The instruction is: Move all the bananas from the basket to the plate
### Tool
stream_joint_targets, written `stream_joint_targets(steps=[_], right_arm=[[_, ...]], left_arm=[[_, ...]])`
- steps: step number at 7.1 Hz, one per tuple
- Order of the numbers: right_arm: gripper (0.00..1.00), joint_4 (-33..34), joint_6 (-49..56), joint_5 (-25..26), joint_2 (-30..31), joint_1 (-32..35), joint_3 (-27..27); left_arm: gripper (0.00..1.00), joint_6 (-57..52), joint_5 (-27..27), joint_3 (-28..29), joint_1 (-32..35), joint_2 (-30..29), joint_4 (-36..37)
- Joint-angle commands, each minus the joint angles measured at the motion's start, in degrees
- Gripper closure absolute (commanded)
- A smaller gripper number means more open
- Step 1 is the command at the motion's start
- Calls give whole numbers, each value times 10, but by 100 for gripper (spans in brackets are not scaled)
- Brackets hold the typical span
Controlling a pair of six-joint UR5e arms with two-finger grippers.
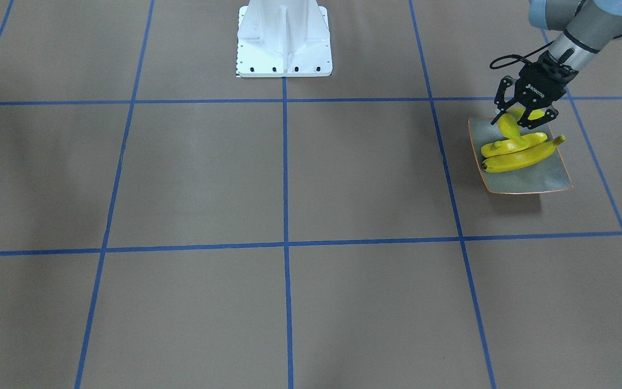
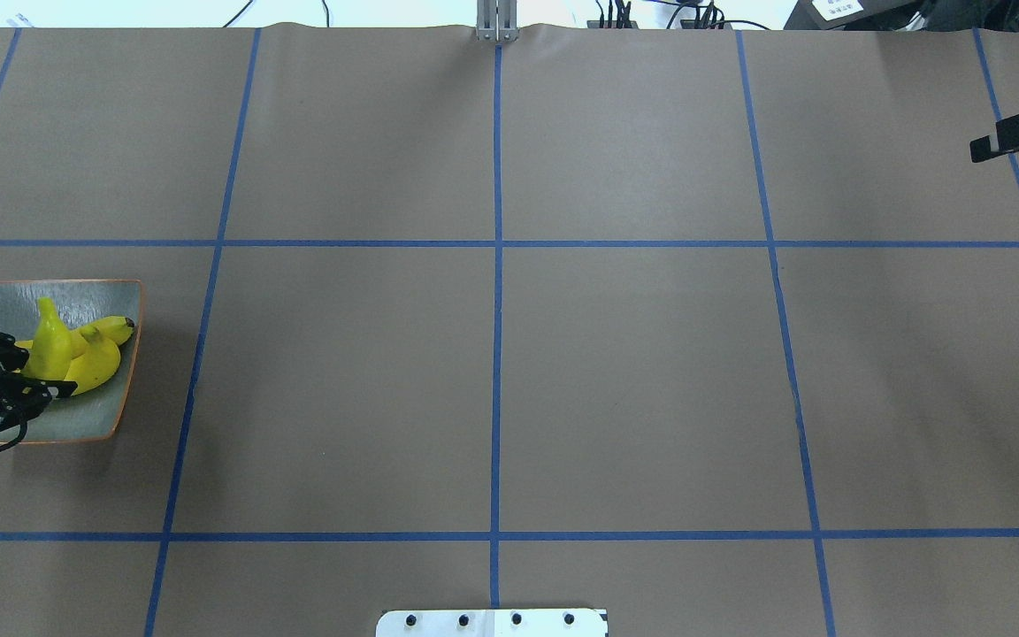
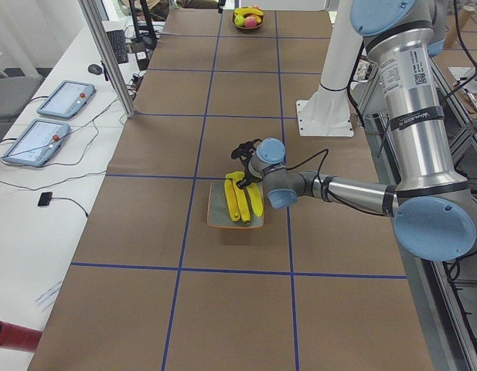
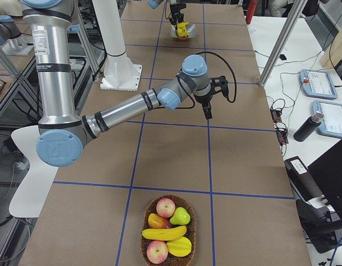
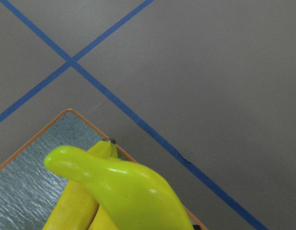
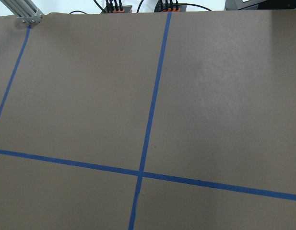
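Note:
The square grey-green plate (image 1: 529, 182) (image 2: 76, 299) lies near the table's left end. Two yellow bananas (image 1: 516, 156) rest across it side by side. My left gripper (image 1: 519, 120) (image 2: 30, 367) hangs low over the plate, shut on a third banana (image 1: 508, 127) (image 5: 133, 191), which is tilted with its lower end on the other two. The basket (image 4: 168, 233) stands at the table's far right end and holds one more banana (image 4: 164, 233) among other fruit. My right gripper (image 4: 207, 111) hovers over bare table, wide open.
Apples and a pear (image 4: 182, 215) share the basket. The white robot base (image 1: 284, 40) stands at mid-table on the robot's side. Blue tape lines cross the brown table (image 2: 501, 372). Tablets and cables lie on the side bench (image 3: 45, 131).

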State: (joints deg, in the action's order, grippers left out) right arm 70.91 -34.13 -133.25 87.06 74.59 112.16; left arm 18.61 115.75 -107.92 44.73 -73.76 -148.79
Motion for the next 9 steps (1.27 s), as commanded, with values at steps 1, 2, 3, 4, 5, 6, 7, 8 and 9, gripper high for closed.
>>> stream_joint_targets(steps=[1, 2, 3, 4, 5, 6, 7, 8, 9], right_arm=[[0, 0, 15, 0, 14, 10, -2], [0, 8, 24, 0, 19, 19, -1], [0, 12, 30, 0, 21, 22, -2], [0, 18, 30, 0, 21, 25, -2], [0, 26, 30, 2, 21, 27, -2], [0, 35, 31, 6, 22, 30, -1], [0, 36, 39, 11, 37, 37, 4], [0, 36, 70, 28, 51, 51, 6], [0, 36, 79, 60, 62, 56, 6]], left_arm=[[61, 0, 0, 11, -2, -9, -2], [22, 1, 1, 13, -2, -14, -3], [1, 5, 1, 14, -2, -18, -3], [1, 9, 2, 15, -1, -27, -3], [1, 10, 2, 13, -1, -30, -3], [1, 10, 3, 10, 0, -41, -3], [1, 13, 4, -2, 6, -48, -3], [1, 40, 8, -4, 18, -55, -3], [1, 54, 8, -5, 22, -58, -4]])
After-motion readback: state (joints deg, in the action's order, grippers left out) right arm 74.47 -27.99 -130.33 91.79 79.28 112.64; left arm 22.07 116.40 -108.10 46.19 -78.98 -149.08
